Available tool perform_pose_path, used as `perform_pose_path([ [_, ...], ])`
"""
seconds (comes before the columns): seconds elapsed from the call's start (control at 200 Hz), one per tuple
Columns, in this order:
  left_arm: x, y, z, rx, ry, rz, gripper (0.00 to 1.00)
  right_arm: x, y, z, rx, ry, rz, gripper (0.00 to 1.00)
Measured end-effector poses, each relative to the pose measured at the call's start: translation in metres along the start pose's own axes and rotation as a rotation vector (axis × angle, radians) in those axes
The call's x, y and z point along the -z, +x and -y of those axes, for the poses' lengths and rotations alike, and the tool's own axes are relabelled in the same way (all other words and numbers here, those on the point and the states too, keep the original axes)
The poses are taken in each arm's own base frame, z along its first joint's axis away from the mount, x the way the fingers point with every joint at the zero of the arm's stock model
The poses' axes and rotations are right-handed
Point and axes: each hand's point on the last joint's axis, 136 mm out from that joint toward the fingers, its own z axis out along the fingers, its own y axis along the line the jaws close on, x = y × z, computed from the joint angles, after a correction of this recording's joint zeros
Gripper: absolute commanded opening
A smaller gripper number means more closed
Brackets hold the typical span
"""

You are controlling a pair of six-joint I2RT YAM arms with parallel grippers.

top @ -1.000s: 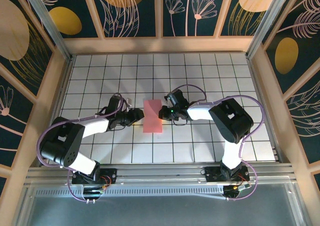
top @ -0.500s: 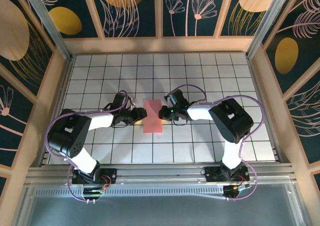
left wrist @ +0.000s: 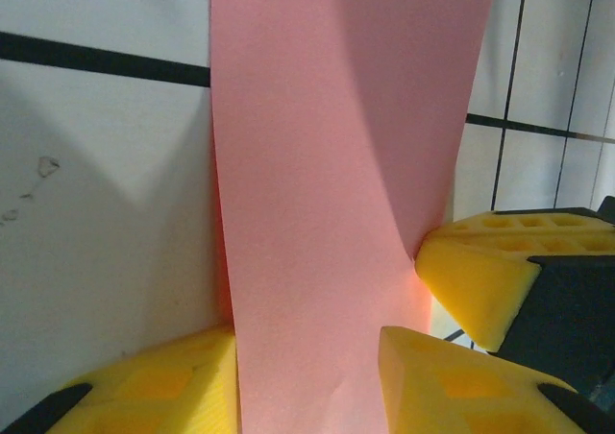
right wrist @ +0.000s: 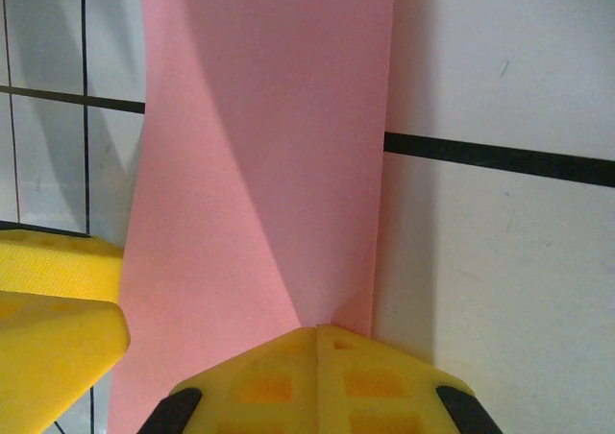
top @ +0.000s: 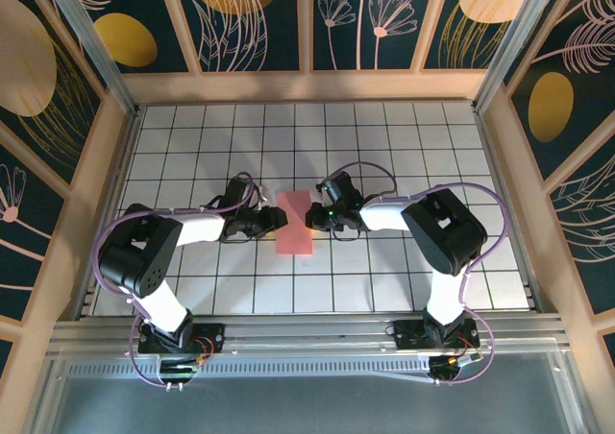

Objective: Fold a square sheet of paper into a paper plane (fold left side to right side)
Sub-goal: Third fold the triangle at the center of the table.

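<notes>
The square sheet of paper [top: 295, 230] lies folded in half as a pink upright rectangle on the tiled floor, mid-table. My left gripper [top: 276, 221] is at its left edge. In the left wrist view the pink sheet [left wrist: 327, 165] runs up between my left gripper's [left wrist: 307, 357] yellow fingers [left wrist: 144, 386], which stand apart on either side of it. My right gripper [top: 312, 217] is at the sheet's right edge. Seen from the right wrist, it [right wrist: 317, 330] is shut, tips together and resting on the paper [right wrist: 259, 146] near that edge.
White tiles with black grid lines [top: 384, 156] surround the paper. Wooden walls [top: 307, 86] enclose the floor on three sides. Each wrist view catches the other gripper's yellow finger [left wrist: 480, 280] [right wrist: 58, 328] close by, so the two grippers are nearly touching.
My left arm has swung in and its gripper has slid slightly right onto the paper's left edge, jaws narrowing. The right arm and the paper have not moved.
</notes>
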Motion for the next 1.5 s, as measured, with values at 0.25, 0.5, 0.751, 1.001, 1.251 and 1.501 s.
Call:
perform_pose_path([
  [0.25,-0.001,0.001,0.000,0.005,-0.005,-0.001,0.30,0.000,0.000,0.000,0.001,0.000,0.000,0.00],
  [0.5,-0.002,0.004,0.001,0.012,-0.006,-0.006,0.11,0.000,0.000,0.000,0.009,-0.001,0.002,0.05],
  [0.751,-0.003,0.008,-0.003,0.035,-0.014,-0.010,0.02,0.011,-0.013,-0.004,0.075,0.019,0.070,0.35],
  [1.001,0.002,0.006,0.004,0.049,0.006,0.007,0.02,0.063,-0.023,-0.021,0.202,0.019,0.252,0.55],
  [1.251,0.003,0.006,0.006,0.055,0.011,0.010,0.01,0.079,0.032,-0.053,0.445,0.022,0.330,0.69],
  [1.501,0.003,0.006,0.006,0.054,0.011,0.009,0.01,0.054,0.090,-0.064,0.757,0.109,0.314,0.80],
])
